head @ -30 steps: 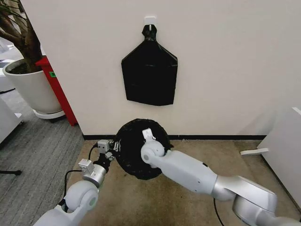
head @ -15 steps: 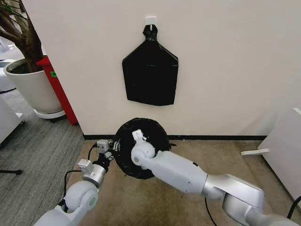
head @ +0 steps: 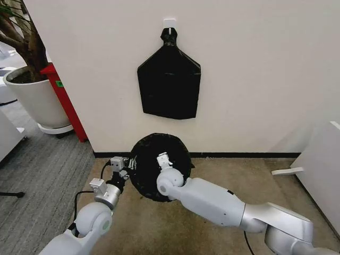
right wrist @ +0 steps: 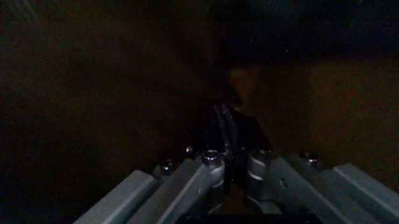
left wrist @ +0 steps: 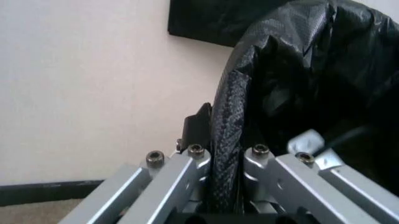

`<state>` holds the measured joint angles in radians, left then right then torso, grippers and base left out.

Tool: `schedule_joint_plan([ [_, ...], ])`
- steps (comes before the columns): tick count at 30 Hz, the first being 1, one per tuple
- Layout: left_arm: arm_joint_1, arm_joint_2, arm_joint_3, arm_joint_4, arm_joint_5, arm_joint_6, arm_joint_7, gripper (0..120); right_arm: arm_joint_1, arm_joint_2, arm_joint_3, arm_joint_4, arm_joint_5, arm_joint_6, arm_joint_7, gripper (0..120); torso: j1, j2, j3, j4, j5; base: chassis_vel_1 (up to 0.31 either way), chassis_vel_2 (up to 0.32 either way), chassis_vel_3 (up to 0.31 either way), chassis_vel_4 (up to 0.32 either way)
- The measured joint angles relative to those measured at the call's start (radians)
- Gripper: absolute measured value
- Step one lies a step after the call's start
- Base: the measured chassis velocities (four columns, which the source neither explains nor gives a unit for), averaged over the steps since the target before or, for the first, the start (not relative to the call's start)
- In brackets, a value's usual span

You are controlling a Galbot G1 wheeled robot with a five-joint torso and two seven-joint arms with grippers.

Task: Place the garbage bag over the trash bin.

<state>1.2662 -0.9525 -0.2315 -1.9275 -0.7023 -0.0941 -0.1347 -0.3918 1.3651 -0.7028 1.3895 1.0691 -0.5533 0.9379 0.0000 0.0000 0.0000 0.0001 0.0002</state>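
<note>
Far to my left a white plant pot (head: 33,98) stands on grey carpet beside a red post (head: 65,101). Nearer in, my left gripper (head: 126,169) sits low at the left edge of the garbage bag (head: 151,159). In my left wrist view its fingers (left wrist: 187,164) are pinched on a bunched, crinkly fold of the black plastic (left wrist: 227,140) where it turns over a curved edge, with the wall pale behind. The bag's mouth is spread into a round black opening on the tan floor (head: 223,170), just in front of the wall's dark baseboard. The trash bin itself I cannot make out from my head view; the bag covers whatever is under it.

Right of that, my right arm reaches across from the right, and my right gripper (head: 163,159) is down inside the open mouth of the bag. My right wrist view is very dark; there its fingers (right wrist: 212,170) are pressed close together on a thin dark pleat (right wrist: 225,128) of plastic.

Above all this, a flat black bag bundle (head: 169,82) hangs by its knotted top from a white hook (head: 169,22) on the wall.
</note>
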Motion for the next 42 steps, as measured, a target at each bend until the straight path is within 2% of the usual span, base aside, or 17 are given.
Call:
schedule_joint_plan([
  [5, -0.005, 0.002, -0.003, 0.010, -0.002, 0.000, -0.001, 4, 0.030, 0.012, 0.019, 0.014, 0.023, -0.017, 0.014, 0, 0.000, 0.000, 0.000, 0.0001, -0.0002, 0.000, 0.000, 0.000, 0.000],
  [9, -0.017, -0.008, 0.004, 0.052, -0.002, -0.004, -0.001, 4, 0.039, -0.008, 0.038, 0.093, 0.091, -0.046, 0.070, 19, 0.000, 0.000, 0.000, 0.0000, -0.0003, 0.000, 0.000, 0.000, 0.000],
  [10, -0.017, -0.008, 0.004, 0.052, -0.002, -0.004, -0.001, 4, 0.039, -0.008, 0.038, 0.093, 0.091, -0.046, 0.070, 19, 0.000, 0.000, 0.000, 0.0000, -0.0003, 0.000, 0.000, 0.000, 0.000],
  [15, -0.029, -0.013, 0.008, 0.083, -0.003, -0.006, -0.001, 4, 0.036, -0.034, 0.034, 0.184, 0.143, -0.061, 0.119, 36, 0.000, 0.000, 0.000, -0.0002, -0.0002, 0.000, 0.000, 0.000, 0.000],
  [17, -0.033, -0.018, 0.009, 0.095, -0.008, -0.006, -0.002, 4, 0.026, -0.049, 0.028, 0.269, 0.175, -0.066, 0.150, 48, 0.000, 0.000, 0.000, -0.0001, -0.0001, 0.000, 0.000, 0.000, 0.000],
  [19, -0.034, -0.020, 0.009, 0.097, -0.009, -0.006, -0.002, 4, 0.024, -0.053, 0.027, 0.288, 0.182, -0.068, 0.157, 50, 0.000, 0.000, 0.000, -0.0001, -0.0001, 0.000, 0.000, 0.000, 0.000],
  [25, -0.033, -0.026, 0.003, 0.101, -0.030, -0.006, -0.006, 4, 0.005, -0.121, 0.042, 0.462, 0.237, -0.084, 0.202, 75, 0.000, 0.000, 0.000, 0.0000, -0.0001, 0.000, 0.000, 0.000, 0.000],
  [27, -0.033, -0.029, 0.003, 0.103, -0.035, -0.006, -0.007, 4, 0.000, -0.137, 0.050, 0.495, 0.242, -0.086, 0.204, 79, 0.000, 0.000, 0.000, 0.0000, 0.0000, 0.000, 0.000, 0.000, 0.000],
  [28, -0.034, -0.033, 0.003, 0.106, -0.047, -0.006, -0.007, 4, -0.008, -0.162, 0.064, 0.541, 0.246, -0.089, 0.205, 86, 0.000, 0.000, 0.000, 0.0000, 0.0000, 0.000, 0.000, 0.000, 0.000],
  [32, -0.034, -0.054, 0.009, 0.090, -0.165, 0.023, -0.045, 4, -0.071, -0.283, 0.187, 0.749, 0.282, -0.092, 0.196, 98, 0.000, 0.000, 0.000, 0.0000, 0.0001, 0.000, 0.000, 0.000, 0.000],
  [35, -0.032, -0.060, 0.011, 0.075, -0.215, 0.037, -0.059, 4, -0.098, -0.318, 0.247, 0.814, 0.296, -0.089, 0.188, 100, 0.000, 0.000, 0.000, -0.0004, -0.0001, 0.000, 0.000, 0.000, 0.000],
  [37, -0.027, -0.075, 0.017, 0.029, -0.384, 0.083, -0.128, 4, -0.170, -0.380, 0.395, 0.942, 0.300, -0.094, 0.132, 100, 0.000, 0.000, 0.000, -0.0005, 0.0003, 0.000, 0.000, 0.000, 0.000],
  [39, -0.022, -0.084, 0.022, 0.006, -0.451, 0.117, -0.170, 4, -0.213, -0.408, 0.476, 1.002, 0.290, -0.100, 0.082, 100, 0.000, 0.000, 0.000, -0.0004, 0.0000, 0.000, 0.000, 0.000, 0.000],
  [42, -0.013, -0.094, 0.028, -0.014, -0.487, 0.154, -0.211, 4, -0.261, -0.421, 0.529, 1.049, 0.289, -0.101, 0.042, 100, 0.000, 0.000, 0.000, -0.0002, 0.0001, 0.000, 0.000, 0.000, 0.000],
])
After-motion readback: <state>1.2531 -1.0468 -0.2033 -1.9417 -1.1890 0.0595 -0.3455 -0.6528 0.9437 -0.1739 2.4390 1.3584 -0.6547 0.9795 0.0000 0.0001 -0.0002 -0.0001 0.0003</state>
